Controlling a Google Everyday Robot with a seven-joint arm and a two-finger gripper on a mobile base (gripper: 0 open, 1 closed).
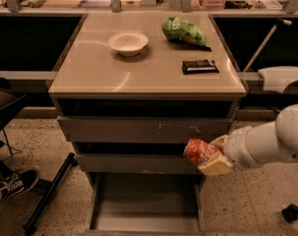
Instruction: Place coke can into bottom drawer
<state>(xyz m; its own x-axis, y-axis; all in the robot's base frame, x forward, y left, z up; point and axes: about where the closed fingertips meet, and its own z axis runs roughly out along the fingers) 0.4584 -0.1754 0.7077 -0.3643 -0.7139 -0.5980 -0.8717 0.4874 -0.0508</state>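
Observation:
The coke can (197, 151), red-orange with pale markings, lies sideways in my gripper (207, 157). The gripper is shut on the can and holds it in front of the middle drawer's right end, above the right side of the bottom drawer (143, 205). The bottom drawer is pulled out, a wide shallow tray with a plain grey floor and nothing in it. My white arm (271, 141) comes in from the right.
On the cabinet top sit a white bowl (128, 43), a green chip bag (184, 32) and a flat black bar (199, 66). The scratched top drawer (138, 129) and the middle drawer (134, 163) are pushed in. A person's shoe (13, 182) and a black stand leg (47, 193) are at the left.

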